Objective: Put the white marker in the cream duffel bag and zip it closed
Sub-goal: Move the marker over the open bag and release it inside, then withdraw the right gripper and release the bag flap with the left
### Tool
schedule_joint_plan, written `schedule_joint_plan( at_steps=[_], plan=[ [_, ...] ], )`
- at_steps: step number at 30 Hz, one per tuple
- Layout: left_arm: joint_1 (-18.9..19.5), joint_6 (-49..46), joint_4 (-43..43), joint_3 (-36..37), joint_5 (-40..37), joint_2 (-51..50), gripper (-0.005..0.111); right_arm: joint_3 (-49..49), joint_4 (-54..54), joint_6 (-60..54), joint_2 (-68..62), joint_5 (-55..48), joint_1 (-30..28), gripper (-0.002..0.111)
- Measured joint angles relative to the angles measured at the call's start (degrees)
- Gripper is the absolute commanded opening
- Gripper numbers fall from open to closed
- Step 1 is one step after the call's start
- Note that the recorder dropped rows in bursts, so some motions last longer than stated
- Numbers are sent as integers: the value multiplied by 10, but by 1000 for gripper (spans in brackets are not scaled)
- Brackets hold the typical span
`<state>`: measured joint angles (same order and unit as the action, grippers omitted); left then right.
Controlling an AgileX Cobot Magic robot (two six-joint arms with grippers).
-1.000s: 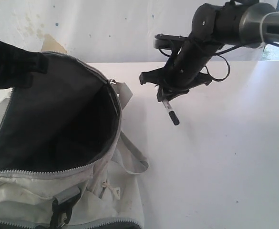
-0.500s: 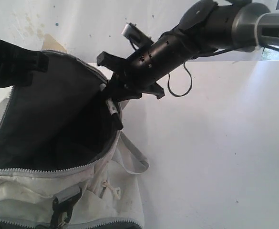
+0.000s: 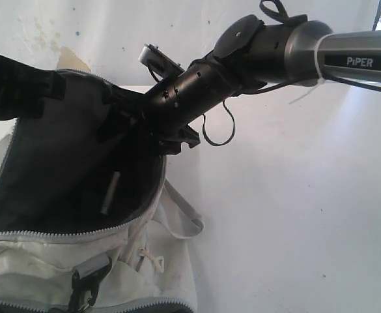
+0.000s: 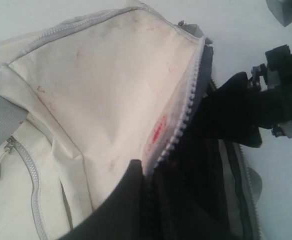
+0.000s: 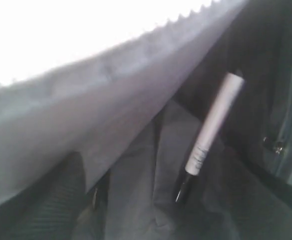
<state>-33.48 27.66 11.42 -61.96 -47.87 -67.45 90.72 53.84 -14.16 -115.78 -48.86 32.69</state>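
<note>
Right tool (image 3: 133, 130), released and empty, hovered over the cream duffel bag (image 3: 27, 261); the white marker (image 3: 109, 191) lay inside. Zipping was left, with the left tool (image 4: 145, 170) pinching the bag open.

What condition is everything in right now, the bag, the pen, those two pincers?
white marker: loose inside the bag, held by nothing.
cream duffel bag: unzipped, mouth held wide open.
left pincer: shut on the bag's rim.
right pincer: over the bag's mouth, empty; its jaws are open.
</note>
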Motion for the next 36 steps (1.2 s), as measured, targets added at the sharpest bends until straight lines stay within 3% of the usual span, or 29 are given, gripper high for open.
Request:
schedule_joint_plan(
  at_steps=[14,27,31,33,36],
  plan=[
    [0,-24,-14,0,-25,0,0,0,-125,-4,29,-126,-42,70],
    [0,-213,-174,0,-26,0,0,0,-175,9,33,-155,-97,70],
    [1,-256,-208,0,-30,0,0,0,-184,10,33,-157,-100,60],
    [1,-270,-215,0,-38,-1,3,0,-186,10,33,-157,-100,56],
    [3,-294,-220,0,-58,-7,19,0,-186,15,33,-144,-100,54]
  ],
)
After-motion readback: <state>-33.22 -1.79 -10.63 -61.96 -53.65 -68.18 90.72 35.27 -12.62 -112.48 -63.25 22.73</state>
